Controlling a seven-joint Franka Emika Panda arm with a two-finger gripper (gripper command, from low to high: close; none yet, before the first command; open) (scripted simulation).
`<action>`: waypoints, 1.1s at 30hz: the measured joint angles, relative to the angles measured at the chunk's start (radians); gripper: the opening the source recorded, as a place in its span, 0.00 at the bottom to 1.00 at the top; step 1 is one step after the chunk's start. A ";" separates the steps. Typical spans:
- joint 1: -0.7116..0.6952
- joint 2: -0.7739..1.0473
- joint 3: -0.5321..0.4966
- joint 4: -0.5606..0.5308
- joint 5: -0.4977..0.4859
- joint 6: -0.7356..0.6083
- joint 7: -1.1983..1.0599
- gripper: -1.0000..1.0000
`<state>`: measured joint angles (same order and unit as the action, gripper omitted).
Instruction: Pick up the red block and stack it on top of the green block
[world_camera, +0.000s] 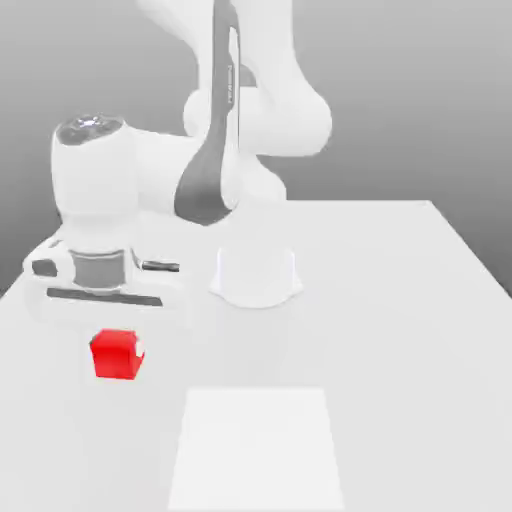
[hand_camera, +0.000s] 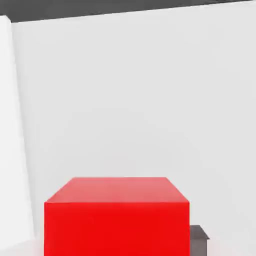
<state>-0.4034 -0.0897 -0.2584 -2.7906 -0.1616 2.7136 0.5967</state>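
Just above the red block (world_camera: 116, 355) near the table's (world_camera: 400, 300) edge, the tool (world_camera: 118, 345) sits open.

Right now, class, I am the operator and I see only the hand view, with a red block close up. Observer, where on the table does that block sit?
Observer: The red block sits on the white table, well toward the exterior view's left.
Operator: Where is the gripper relative to it?
Observer: The gripper hangs directly above the block, very close to its top.
Operator: What else lies near the block?
Observer: A brighter white rectangle lies flat on the table, toward the exterior view's right of the block and nearer the camera.
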 joint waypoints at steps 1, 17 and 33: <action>-0.035 -0.019 -0.022 -0.011 -0.019 -0.007 0.032 0.00; -0.521 -0.170 -0.287 -0.140 -0.125 -0.016 0.319 0.00; -0.421 0.003 -0.339 -0.138 0.058 0.149 0.196 0.00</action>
<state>-0.8245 -0.0863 -0.5973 -2.9286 -0.1033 2.8624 0.7929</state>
